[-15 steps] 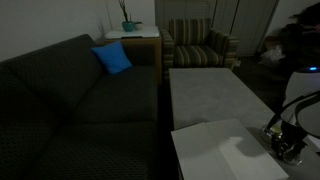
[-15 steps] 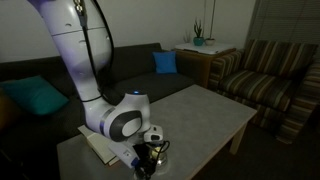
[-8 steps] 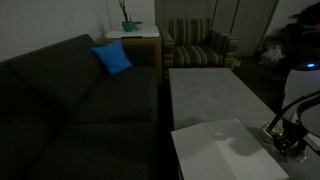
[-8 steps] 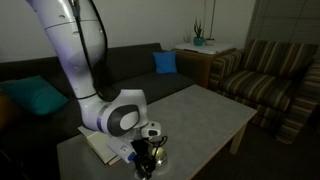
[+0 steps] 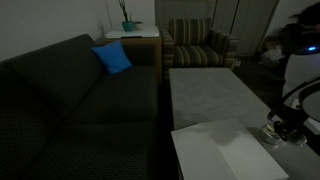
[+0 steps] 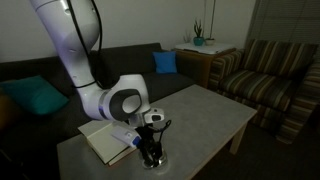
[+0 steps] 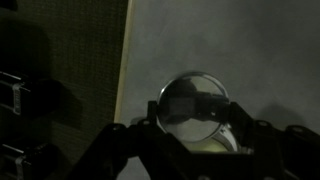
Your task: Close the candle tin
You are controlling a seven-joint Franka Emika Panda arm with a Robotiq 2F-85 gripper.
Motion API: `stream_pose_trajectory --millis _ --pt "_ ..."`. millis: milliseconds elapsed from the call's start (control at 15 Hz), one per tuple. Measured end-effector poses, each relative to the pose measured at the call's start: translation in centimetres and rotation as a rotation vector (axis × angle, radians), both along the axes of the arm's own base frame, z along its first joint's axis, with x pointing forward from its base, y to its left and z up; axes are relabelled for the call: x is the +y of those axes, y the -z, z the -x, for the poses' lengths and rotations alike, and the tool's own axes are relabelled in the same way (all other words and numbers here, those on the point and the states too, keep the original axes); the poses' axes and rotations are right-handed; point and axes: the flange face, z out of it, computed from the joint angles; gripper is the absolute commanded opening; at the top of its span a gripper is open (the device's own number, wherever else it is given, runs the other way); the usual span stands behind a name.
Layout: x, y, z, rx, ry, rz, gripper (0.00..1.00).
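Lower centre of the wrist view, the gripper (image 7: 193, 112) pinches the round shiny lid (image 7: 190, 95) by its edges. It sits just over the tin (image 7: 216, 147), whose pale wax shows beneath, on the grey table (image 7: 240, 40).

sofa (image 5: 80, 90) charcoal | cushion (image 5: 112, 58) blue | armchair (image 5: 200, 42) striped | arm (image 6: 70, 40) white

We record dim, soft exterior views under weak room light. Our wrist view is darker and grainy; the lid (image 7: 192, 100) shows faint sheen.
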Motion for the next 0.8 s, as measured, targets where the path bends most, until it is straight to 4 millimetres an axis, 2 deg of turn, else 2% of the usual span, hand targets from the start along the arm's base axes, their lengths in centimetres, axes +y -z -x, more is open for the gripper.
stream_pose_trajectory --millis 467,800 --pt "0.0 -1.7 -1.0 -0.088 -0.018 -0.015 0.44" --pt "-1.9 -1.6 -0.8 -0.198 -0.018 -0.053 0.44"
